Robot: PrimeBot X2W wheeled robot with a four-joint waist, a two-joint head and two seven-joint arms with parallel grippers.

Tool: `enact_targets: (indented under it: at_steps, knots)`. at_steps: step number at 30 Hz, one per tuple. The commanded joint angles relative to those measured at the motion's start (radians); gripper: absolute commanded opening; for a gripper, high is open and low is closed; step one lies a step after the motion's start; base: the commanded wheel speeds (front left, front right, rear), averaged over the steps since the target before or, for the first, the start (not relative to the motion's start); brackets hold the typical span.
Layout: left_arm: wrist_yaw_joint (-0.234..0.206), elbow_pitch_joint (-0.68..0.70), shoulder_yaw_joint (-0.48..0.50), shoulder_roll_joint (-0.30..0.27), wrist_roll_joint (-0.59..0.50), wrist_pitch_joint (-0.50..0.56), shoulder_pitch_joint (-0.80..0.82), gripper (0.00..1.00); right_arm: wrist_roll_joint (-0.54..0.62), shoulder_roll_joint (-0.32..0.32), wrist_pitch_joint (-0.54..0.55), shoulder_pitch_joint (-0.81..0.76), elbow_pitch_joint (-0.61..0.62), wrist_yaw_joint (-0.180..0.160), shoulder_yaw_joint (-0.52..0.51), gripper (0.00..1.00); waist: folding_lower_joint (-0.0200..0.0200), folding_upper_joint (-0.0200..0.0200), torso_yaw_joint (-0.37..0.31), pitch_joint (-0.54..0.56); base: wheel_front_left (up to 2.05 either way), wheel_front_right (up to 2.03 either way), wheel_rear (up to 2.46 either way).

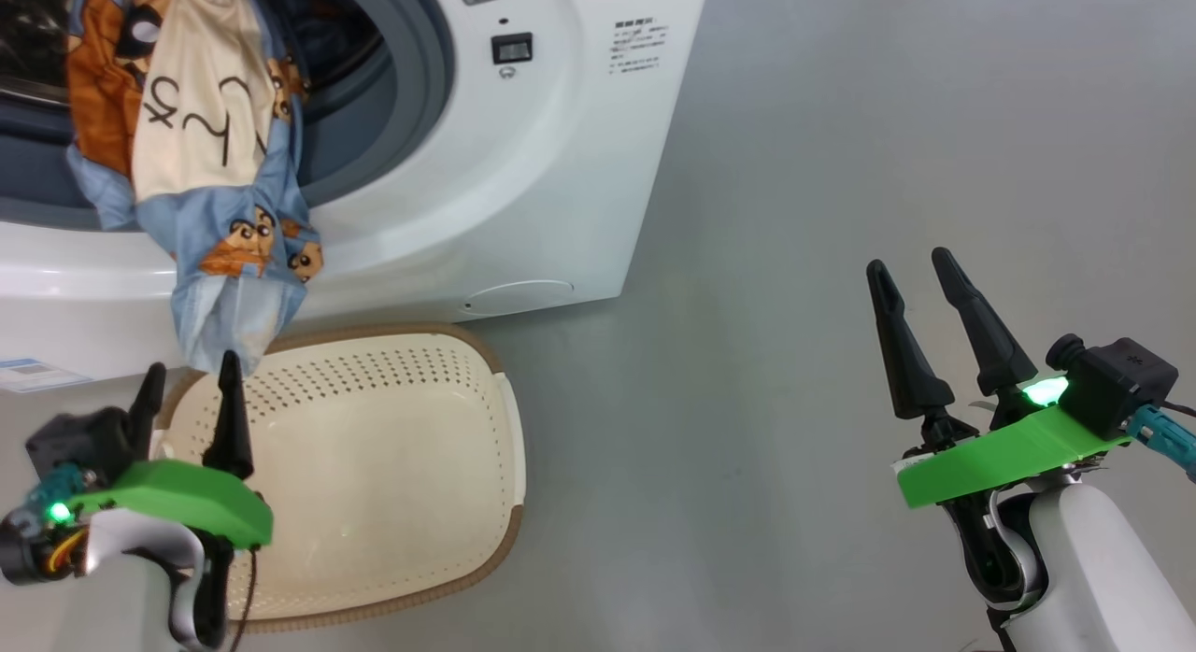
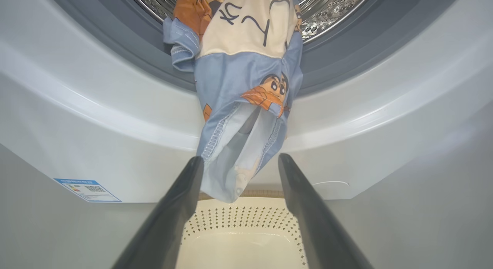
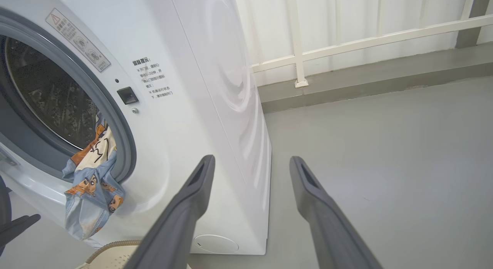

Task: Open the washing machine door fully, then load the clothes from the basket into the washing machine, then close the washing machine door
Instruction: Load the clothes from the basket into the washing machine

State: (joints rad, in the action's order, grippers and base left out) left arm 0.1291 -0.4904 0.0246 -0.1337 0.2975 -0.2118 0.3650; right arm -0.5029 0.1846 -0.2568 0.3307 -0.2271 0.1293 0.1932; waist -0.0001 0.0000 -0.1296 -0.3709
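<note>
Long, tapering dark fingers of the left gripper (image 2: 240,158) stand spread wide, and the loose hem of the clothes (image 2: 246,68) hangs down between their tips. Whether either finger touches the fabric cannot be told. The clothes are a soft, crumpled bundle of light blue cloth with orange-brown cartoon patches and a cream-white panel bearing black strokes. They drape out of the mouth of the big white front-loading washing machine (image 1: 523,166), over its smooth grey-blue rubber door seal (image 1: 420,73) and down the glossy curved front panel. Behind them gleams the perforated steel drum (image 2: 331,10).

Directly below the hanging hem sits the small cream-white plastic basket (image 1: 374,372) on the floor, just beside the machine's front. Its rounded walls are pierced with rows of small holes, its bottom is smooth, and a brown woven-look rim runs round it. A blue label sticker (image 2: 86,190) lies low on the machine's front.

Well apart, over the matt grey floor (image 1: 841,120), the right gripper (image 1: 906,260) holds nothing, its fingers parted. Pale railing bars (image 3: 296,41) stand beyond the machine's side.
</note>
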Motion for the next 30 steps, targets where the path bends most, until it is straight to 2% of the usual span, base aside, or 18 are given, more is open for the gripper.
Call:
enact_targets:
  at_steps: [1, 8, 14, 22, 30]
  knots:
    - [0.001, -0.032, 0.022, -0.044, 0.011, -0.001, 0.044, 1.0, -0.005, -0.001, -0.005, -0.014, 0.02, 0.001, 0.02, 1.0, 0.0001, 0.0, -0.01, -0.007, 0.0, 0.0, 0.0]
    - [0.001, -0.254, -0.01, -0.099, 0.044, -0.016, 0.195, 1.0, -0.008, -0.009, -0.005, 0.006, 0.024, 0.001, 0.025, 1.0, 0.0001, 0.0, -0.043, -0.043, 0.0, 0.0, 0.0]
    - [0.001, -0.389, -0.079, -0.147, 0.098, -0.019, 0.315, 1.0, -0.008, -0.017, -0.005, 0.019, 0.027, 0.001, 0.028, 1.0, 0.0001, 0.0, -0.07, -0.078, 0.0, 0.0, 0.0]
    - [0.001, -0.498, -0.15, -0.208, 0.142, -0.038, 0.426, 1.0, -0.009, -0.026, -0.005, 0.034, 0.032, 0.001, 0.026, 1.0, 0.0001, 0.0, -0.101, -0.12, 0.0, 0.0, 0.0]
    - [0.001, -0.543, -0.166, -0.233, 0.138, -0.049, 0.494, 1.0, -0.008, -0.034, -0.005, 0.039, 0.034, 0.001, 0.025, 1.0, 0.0001, 0.0, -0.116, -0.14, 0.0, 0.0, 0.0]
